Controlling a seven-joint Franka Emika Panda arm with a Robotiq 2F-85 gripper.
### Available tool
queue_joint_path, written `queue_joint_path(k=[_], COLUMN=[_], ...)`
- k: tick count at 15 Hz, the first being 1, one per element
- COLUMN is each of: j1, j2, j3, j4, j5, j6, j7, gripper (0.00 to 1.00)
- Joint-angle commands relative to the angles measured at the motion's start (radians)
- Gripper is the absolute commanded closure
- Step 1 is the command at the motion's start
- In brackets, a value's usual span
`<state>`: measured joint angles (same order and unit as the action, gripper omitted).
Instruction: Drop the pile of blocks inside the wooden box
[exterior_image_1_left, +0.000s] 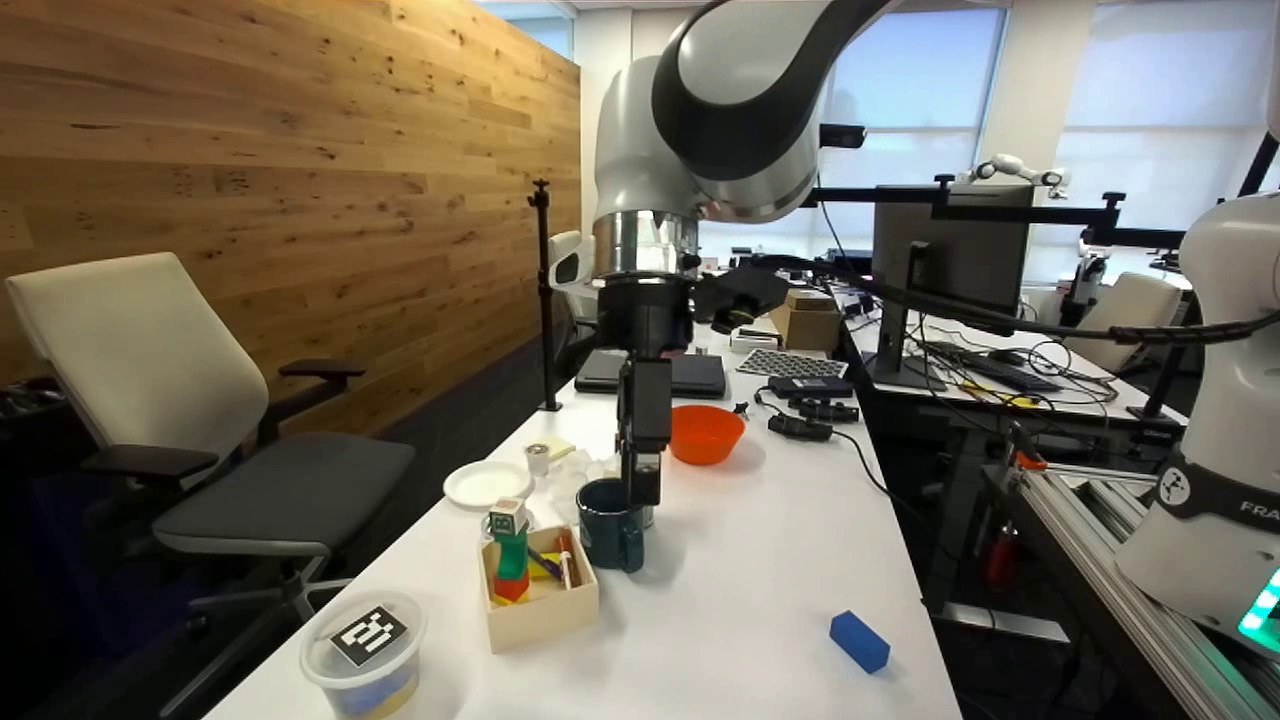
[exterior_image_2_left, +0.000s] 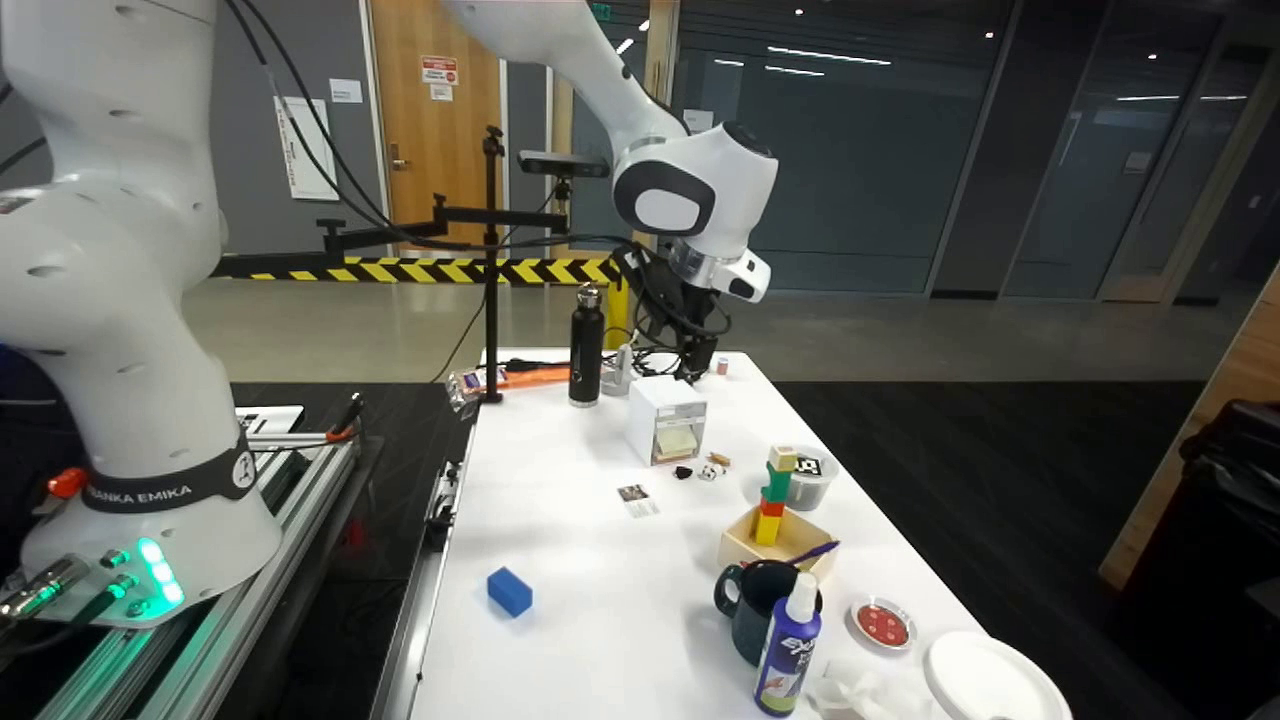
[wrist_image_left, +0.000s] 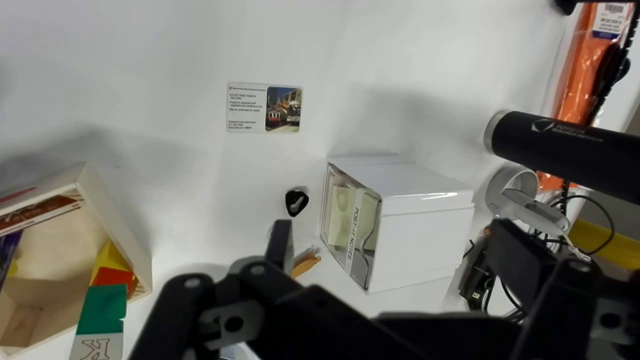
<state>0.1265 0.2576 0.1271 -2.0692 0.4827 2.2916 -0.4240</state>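
The end effector hangs above the worktop, its two fingers spread wide apart. In the wrist view a white Post-it note dispenser shows in the gap between them, with a printed card near it. Off to the side, apart from the fingers, the pile of blocks stands as an upright stack inside the wooden box: yellow at the bottom, then orange-red, green, and a pale lettered block on top. Markers share the box with it. Just beside it stands a dark mug; past that come an Expo spray bottle and, well apart across the worktop, a blue cuboid.
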Motion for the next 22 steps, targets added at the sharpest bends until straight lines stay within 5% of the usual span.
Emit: queue_joint_path(k=[1,17,22], j1=[-0.019,-0.036,-0.047], j2=[0.094,0.408,0.405], j3=[0.036,0.085,0.097], j4=[0.111,0.43,0.408], j5=[-0.03,-0.101,-0.091], j6=[-0.009,-0.068,-0.038], j7=[0.021,0.047,0.029], gripper=[0.0,0.0,0.0])
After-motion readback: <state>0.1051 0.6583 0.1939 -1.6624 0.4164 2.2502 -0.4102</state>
